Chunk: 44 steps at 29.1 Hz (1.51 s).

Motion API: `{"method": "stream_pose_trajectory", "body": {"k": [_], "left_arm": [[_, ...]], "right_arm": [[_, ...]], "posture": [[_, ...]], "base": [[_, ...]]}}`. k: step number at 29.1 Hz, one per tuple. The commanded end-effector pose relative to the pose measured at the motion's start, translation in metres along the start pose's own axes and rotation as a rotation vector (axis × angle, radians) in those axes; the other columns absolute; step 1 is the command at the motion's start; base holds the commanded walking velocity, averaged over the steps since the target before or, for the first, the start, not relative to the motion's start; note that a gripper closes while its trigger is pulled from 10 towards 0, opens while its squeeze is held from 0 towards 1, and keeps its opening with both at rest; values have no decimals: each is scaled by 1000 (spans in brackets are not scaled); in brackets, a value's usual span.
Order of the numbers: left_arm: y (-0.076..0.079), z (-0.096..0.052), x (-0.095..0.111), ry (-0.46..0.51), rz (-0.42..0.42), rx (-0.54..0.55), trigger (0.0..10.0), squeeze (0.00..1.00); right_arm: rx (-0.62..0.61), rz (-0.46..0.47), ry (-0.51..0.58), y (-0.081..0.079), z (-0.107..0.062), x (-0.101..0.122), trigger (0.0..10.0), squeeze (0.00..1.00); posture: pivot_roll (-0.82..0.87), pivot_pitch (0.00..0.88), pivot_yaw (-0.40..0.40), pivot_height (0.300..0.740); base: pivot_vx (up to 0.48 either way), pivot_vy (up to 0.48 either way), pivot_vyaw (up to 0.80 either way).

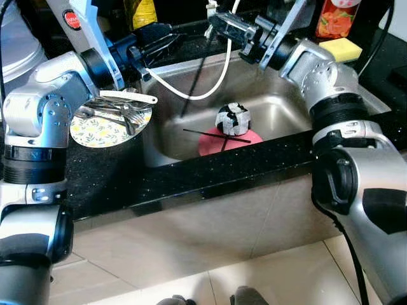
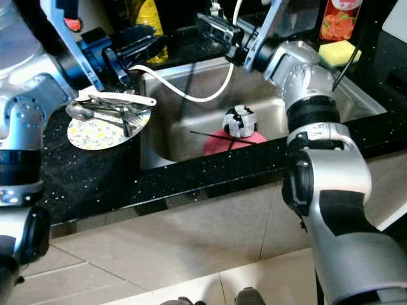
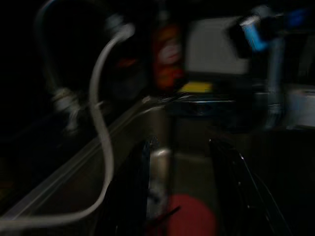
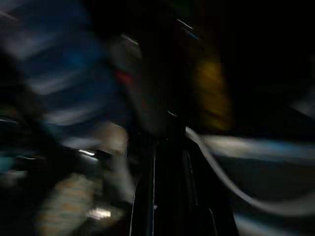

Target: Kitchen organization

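Observation:
A steel sink (image 1: 280,111) holds a pink plate (image 1: 245,141) with a black-and-white cup (image 1: 233,119) on it and black chopsticks (image 1: 210,133) lying across it. My right gripper (image 1: 215,23) hovers over the sink's back edge, shut on a thin black chopstick (image 1: 196,76) that hangs down into the basin. My left gripper (image 1: 164,39) is open above the sink's back left corner, pointing toward the right gripper; its fingers (image 3: 138,191) stand apart with nothing between them. On the left counter sits a flowered plate (image 1: 95,132) carrying several forks and spoons (image 1: 124,108).
A white hose (image 1: 216,82) loops down over the sink from the back. A yellow sponge (image 1: 340,47) and an orange bottle (image 1: 337,18) stand at the back right, a yellow bottle (image 1: 141,13) at the back. The black counter edge (image 1: 210,175) runs in front.

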<state>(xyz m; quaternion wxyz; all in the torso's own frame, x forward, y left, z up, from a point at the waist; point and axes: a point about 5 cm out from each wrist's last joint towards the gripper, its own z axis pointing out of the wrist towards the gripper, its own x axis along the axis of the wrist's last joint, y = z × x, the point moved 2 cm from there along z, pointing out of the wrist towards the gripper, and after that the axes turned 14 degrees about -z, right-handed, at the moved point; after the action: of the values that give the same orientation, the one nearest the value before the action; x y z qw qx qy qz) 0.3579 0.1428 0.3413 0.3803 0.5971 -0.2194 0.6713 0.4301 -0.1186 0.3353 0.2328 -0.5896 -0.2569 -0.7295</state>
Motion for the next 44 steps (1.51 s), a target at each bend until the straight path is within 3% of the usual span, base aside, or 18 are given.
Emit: {"method": "stream_pose_trajectory", "body": {"k": [1, 5, 6, 9, 10, 14, 15, 17, 19, 20, 22, 24, 25, 28, 29, 33, 34, 44], "left_arm": [[-18, -4, -5, -36, 8, 127, 10000, 0], [-39, -6, -13, -45, -38, 279, 10000, 0], [-41, -7, -15, -46, -48, 302, 10000, 0], [-43, -8, -15, -49, -57, 317, 10000, 0], [-44, -9, -16, -48, -63, 326, 10000, 0], [-46, -11, -17, -49, -69, 345, 10000, 0], [-47, -13, -18, -49, -73, 357, 10000, 0], [-48, -13, -18, -49, -75, 367, 10000, 0], [-55, -15, -19, -43, -89, 417, 10000, 0], [-55, -15, -19, -43, -89, 417, 10000, 0], [-66, -20, -23, -41, -114, 504, 10000, 0], [-70, -22, -25, -42, -125, 536, 10000, 0], [-81, -29, -28, -41, -153, 630, 10000, 0], [-87, -33, -29, -37, -167, 686, 10000, 0], [-100, -40, -34, -50, -186, 801, 10000, 0], [-108, -43, -45, -89, -196, 883, 10000, 0], [-111, -43, -48, -89, -212, 911, 10000, 1000], [-125, -58, -65, -107, -261, 1101, 10000, 1000]], "right_arm": [[-99, -57, -111, 4, 1, -21, 10000, 0], [-197, -52, -250, 6, -6, -61, 10000, 0], [-217, -47, -278, 6, -8, -69, 10000, 761], [-234, -43, -295, 6, -9, -75, 10000, 761], [-233, -29, -304, 5, -10, -78, 10000, 1000], [-237, -22, -269, 5, -7, -72, 10000, 1000], [-237, -19, -227, 7, -6, -64, 10000, 0], [-242, -20, -200, 8, -4, -58, 10000, 0], [-262, -6, -74, 15, -4, -33, 10000, 0], [-262, -6, -74, 15, -4, -33, 10000, 0], [-290, 0, 54, 25, -9, -6, 10000, 0], [-295, 0, 90, 28, -11, 1, 10000, 0], [-289, 5, 152, 33, -17, 12, 10000, 0], [-288, 1, 166, 35, -20, 14, 10000, 0], [-291, -3, 161, 38, -24, 11, 10000, 0], [-300, -5, 140, 39, -25, 5, 10000, 0], [-299, -1, 139, 38, -24, 4, 10000, 0], [-272, 4, 146, 33, -21, 0, 10000, 0]], "posture": [[-38, 58, 100, 740], [-35, 59, 96, 740], [-34, 59, 96, 740], [-34, 59, 96, 740], [-27, 61, 93, 740], [-25, 62, 91, 740], [-26, 62, 88, 740], [-26, 63, 88, 740], [-26, 63, 84, 740], [-26, 63, 84, 740], [-27, 63, 83, 740], [-27, 63, 84, 740], [-29, 63, 87, 740], [-30, 63, 88, 740], [-33, 63, 92, 740], [-39, 60, 96, 740], [-40, 59, 98, 740], [-39, 53, 98, 740]], "base": [[0, 0, 0], [0, 0, 0], [0, 0, 0], [0, 0, 0], [0, 0, 0], [0, 0, 0], [0, 0, 0], [0, 0, 0], [0, 0, 0], [0, 0, 0], [0, 0, 0], [0, 0, 0], [0, 0, 0], [0, 0, 0], [0, 0, 0], [0, 0, 0], [0, 0, 0], [0, 0, 0]]}}
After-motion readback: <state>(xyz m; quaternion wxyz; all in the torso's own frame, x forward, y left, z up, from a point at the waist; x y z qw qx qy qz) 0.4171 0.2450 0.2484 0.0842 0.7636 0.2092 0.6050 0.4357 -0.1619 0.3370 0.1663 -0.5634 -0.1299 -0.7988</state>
